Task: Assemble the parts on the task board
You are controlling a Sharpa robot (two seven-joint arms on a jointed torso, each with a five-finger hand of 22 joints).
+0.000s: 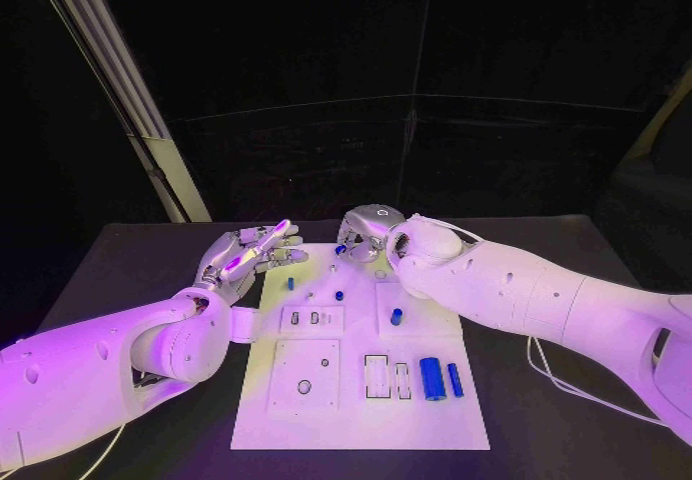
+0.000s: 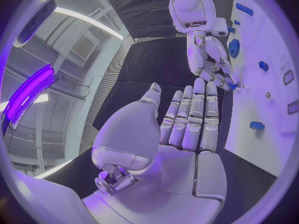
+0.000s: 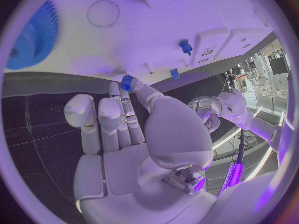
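- Right now my right hand (image 1: 372, 228) is poised over the far edge of the flat white task board (image 1: 361, 420), and it pinches a small blue toothed part (image 3: 127, 82) at its fingertips, the outer two fingers curled in.
- My left hand (image 1: 248, 252) sits just beside the board's far left corner, fingers straight, close together and empty: flat and holding nothing, over the black worktop (image 1: 130, 270).
- Risk one, as I judge it: that pinch is thin, right out at the tips. A slight twist as I lower and the little part could roll out and skip across the board.
- Risk two: small blue pegs (image 1: 340, 296) stand in the board near my right hand; coming down off-line, I could knock one.
- Risk three: my two hands are near each other at the far edge, so a careless sweep of the left could bump the right mid-placement.
- Nearer me, a fat blue cylinder (image 1: 431, 378) and a slimmer blue rod (image 1: 456, 379) lie side by side on the board, well apart from both hands.
- A large blue gear (image 3: 32, 37) lies flat on the board too.
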